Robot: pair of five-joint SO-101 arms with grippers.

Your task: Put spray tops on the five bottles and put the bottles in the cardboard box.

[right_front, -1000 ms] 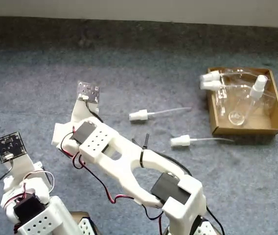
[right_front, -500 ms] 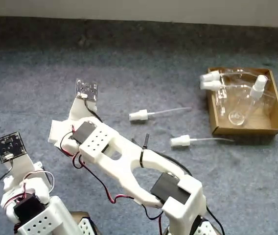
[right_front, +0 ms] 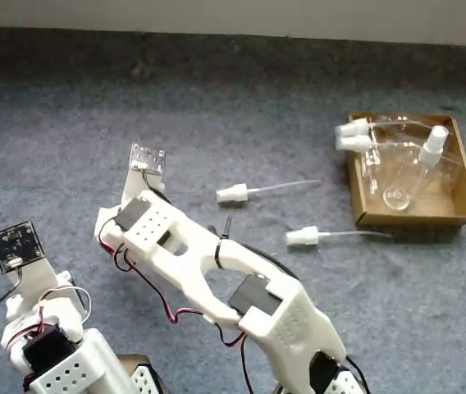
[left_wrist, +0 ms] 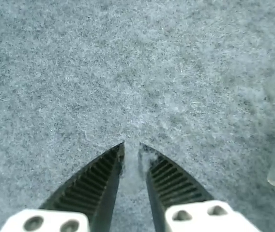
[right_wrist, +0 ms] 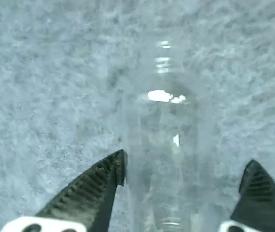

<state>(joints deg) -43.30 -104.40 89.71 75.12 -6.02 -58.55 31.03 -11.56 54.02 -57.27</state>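
Observation:
A clear bottle [right_wrist: 164, 145] without a top lies on the grey carpet between the jaws of my right gripper [right_wrist: 186, 162], which is open, with a gap on one side of the bottle. In the high view the right arm [right_front: 184, 246] stretches left across the carpet. Two loose spray tops [right_front: 233, 194] [right_front: 303, 237] with long tubes lie right of it. The cardboard box [right_front: 454, 215] at the right holds three clear bottles with white spray tops [right_front: 436, 141]. My left gripper [left_wrist: 131, 150] is shut over bare carpet, holding nothing.
The left arm [right_front: 44, 328] stands at the bottom left corner, close beside the right arm. A dark strip of carpet [right_front: 233, 49] runs along the far side. Open carpet lies between the spray tops and the box.
The right arm has stretched out and dropped lower, its wrist shifting slightly right. The left arm, the spray tops and the box have not moved.

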